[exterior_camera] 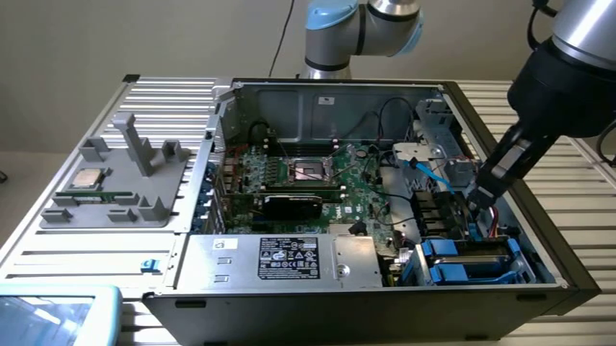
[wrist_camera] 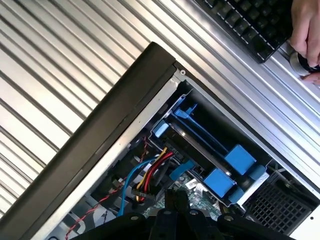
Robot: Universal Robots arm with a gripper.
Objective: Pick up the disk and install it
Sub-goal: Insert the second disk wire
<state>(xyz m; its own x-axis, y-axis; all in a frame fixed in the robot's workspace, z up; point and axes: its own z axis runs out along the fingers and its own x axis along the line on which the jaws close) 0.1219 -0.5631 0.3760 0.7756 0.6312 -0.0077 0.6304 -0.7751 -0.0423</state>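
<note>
Pincer [exterior_camera: 478, 193] pressed together, holding nothing, low at the exterior view's right inside the case [exterior_camera: 288, 303] | disk [exterior_camera: 472, 261] seated in the lower-right blue bay | I'd press squarely, clear of cables [wrist_camera: 145, 175].

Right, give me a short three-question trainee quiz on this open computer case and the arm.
1. True or false: the gripper is down inside the computer case.
2. What colour are the tabs on the drive bays in the case's corner? A) red B) blue C) green
3. What lies on the grey holder on the exterior view's left?

Key:
1. True; it reaches in near the coloured cables.
2. B.
3. A small square silver chip.
</note>
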